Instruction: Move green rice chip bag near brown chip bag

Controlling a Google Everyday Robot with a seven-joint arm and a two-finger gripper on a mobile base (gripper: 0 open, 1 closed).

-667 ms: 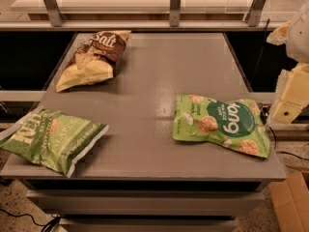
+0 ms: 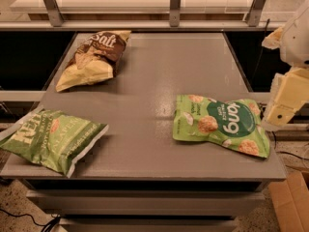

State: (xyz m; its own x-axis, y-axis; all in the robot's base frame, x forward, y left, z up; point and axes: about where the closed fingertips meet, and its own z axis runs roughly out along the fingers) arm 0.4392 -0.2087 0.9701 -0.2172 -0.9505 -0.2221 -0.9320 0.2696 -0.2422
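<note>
The green rice chip bag (image 2: 219,124) lies flat on the grey table (image 2: 154,81), at its right side near the front. The brown chip bag (image 2: 94,57) with white "Salt" lettering lies at the table's far left, well apart from it. My gripper (image 2: 279,111) hangs at the right edge of the view, just past the table's right edge. Its cream tip is well above the level of the green rice chip bag's right end and holds nothing that I can see.
A duller green bag with white lettering (image 2: 53,139) lies at the front left corner, overhanging the edge. A metal rail with posts (image 2: 174,13) runs behind the table. A cardboard box (image 2: 292,202) sits on the floor at the front right.
</note>
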